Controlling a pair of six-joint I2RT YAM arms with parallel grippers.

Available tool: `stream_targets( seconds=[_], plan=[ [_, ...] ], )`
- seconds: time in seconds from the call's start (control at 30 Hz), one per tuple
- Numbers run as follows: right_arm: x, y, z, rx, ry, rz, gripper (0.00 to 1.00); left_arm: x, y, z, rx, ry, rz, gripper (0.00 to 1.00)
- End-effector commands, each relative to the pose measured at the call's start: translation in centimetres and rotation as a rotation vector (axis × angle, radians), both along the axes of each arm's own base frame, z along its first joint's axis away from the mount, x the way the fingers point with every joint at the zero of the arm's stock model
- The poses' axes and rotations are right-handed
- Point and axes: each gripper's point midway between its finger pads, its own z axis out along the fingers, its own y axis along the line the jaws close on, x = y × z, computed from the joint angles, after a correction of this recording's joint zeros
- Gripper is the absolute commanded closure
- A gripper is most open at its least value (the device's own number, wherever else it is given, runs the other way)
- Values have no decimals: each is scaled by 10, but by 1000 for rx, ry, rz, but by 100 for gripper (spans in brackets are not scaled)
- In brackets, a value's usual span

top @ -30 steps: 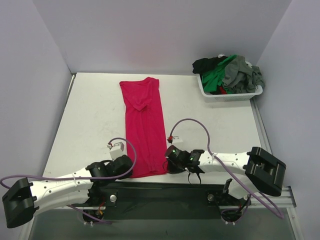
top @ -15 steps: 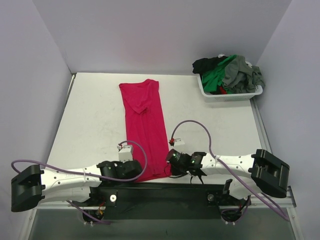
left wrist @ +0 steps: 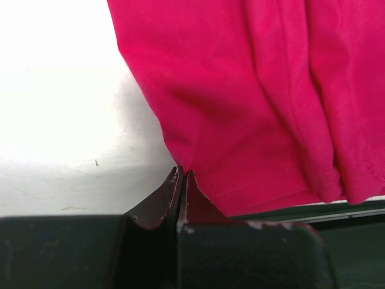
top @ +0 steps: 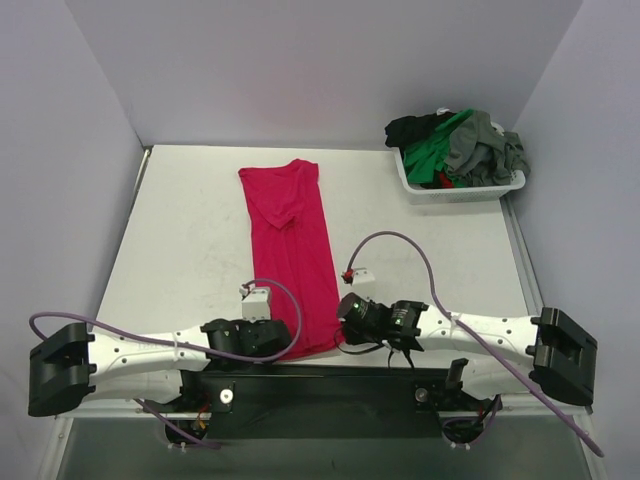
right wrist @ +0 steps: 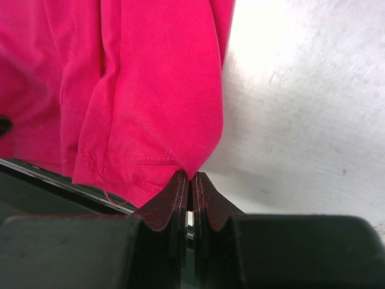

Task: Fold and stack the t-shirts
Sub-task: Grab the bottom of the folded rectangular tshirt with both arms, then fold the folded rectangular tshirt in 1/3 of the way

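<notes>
From above, I can't see either set of fingertips: the wrist housings cover them, and they also hide both near corners of the long, flat crimson-red cloth t-shirt (top: 290, 240). The wrist cameras show only the shirt's near end, and the rest is cut off. In the white plastic basket (top: 470, 193) at the far right, the heap of green, grey and black cloth t-shirts (top: 462, 148) is too tangled for me to count.

The red shirt lies lengthwise on the white desk (top: 180, 240), left of centre, neck end far. Its hem reaches the desk's dark near edge.

Both arms lie low along that near edge, elbows far out to the sides and forearms pointing inward. The left hand (left wrist: 182, 176) has its fingers pressed together, clamped on the shirt's near-left hem corner. The right hand (right wrist: 191, 177) is likewise squeezed tight on the near-right hem corner, with the cloth gathering into a point at its tips. The two hands sit just either side of the hem.
</notes>
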Motion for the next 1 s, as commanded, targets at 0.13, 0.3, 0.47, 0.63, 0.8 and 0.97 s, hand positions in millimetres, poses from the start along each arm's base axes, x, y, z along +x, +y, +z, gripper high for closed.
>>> stream_targets(
  seconds=[0.13,0.3,0.47,0.63,0.8,0.97],
  plan=[
    [36,4,31,-14,-80,-20,100,49,-10,40,-115,-131,45,100],
    [61,17,45,6,-98,-26,100,65,-16,43,-146,-138,15,100],
    [86,29,55,21,-110,-19,100,91,-10,52,-162,-173,30,100],
    [122,40,70,54,-122,-47,100,127,3,64,-195,-225,81,100],
    [158,42,73,62,-112,-78,100,166,1,70,-274,-265,93,100],
    [199,53,80,93,-114,-88,100,205,-4,65,-310,-276,95,100]
  ],
)
